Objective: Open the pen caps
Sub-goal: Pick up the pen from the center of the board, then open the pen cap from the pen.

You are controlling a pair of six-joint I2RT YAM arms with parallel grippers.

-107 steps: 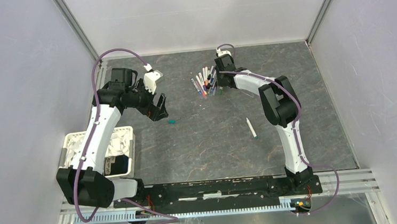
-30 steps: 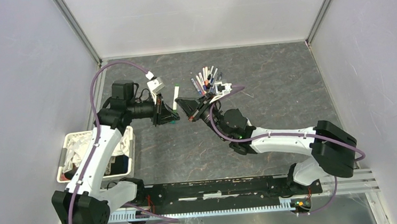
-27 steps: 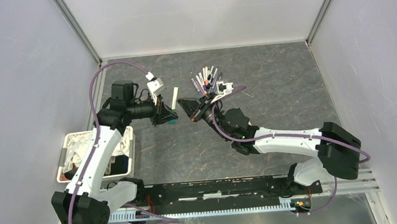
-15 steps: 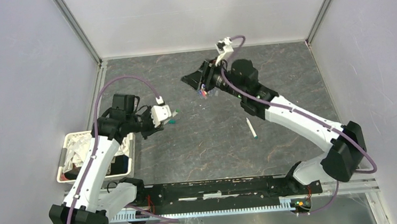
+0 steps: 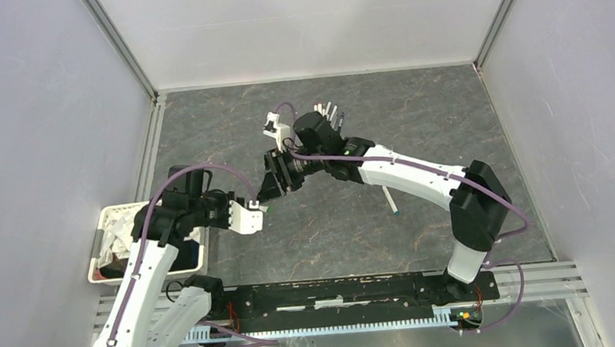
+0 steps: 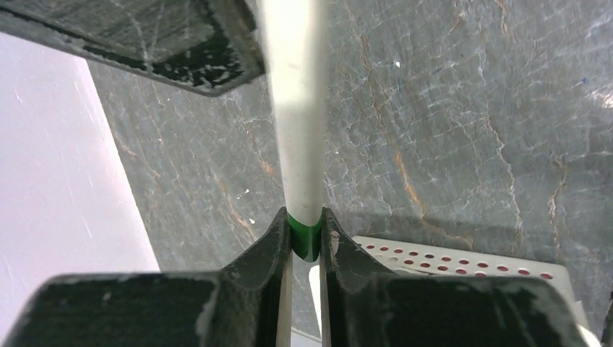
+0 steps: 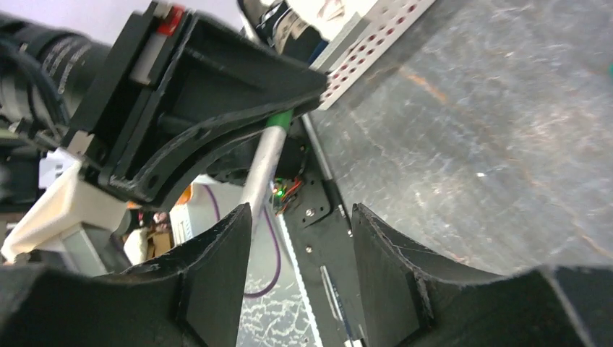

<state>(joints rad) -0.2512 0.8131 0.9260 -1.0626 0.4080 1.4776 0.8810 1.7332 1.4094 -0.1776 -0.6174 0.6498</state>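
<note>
Grey marbled tabletop (image 5: 334,238), pale walls (image 5: 309,24); loose pen (image 5: 391,202) lying.

We saw the basket (image 5: 97,244) at the near-left of the bench (image 5: 450,129), under the L arm. The L end effector (image 5: 263,211) sat just right of the basket, w/ one pen (image 6: 296,108) between its fingers. The pen stuck out twd the R end effector (image 5: 275,182), just behind & right of it. The pen's free end ran beside one R finger; contact unclear. A bunch of pens (image 5: 328,110) lay far-centre, behind the R arm. A lone pen (image 5: 390,201) lay right of centre, just in front of that arm.
</note>
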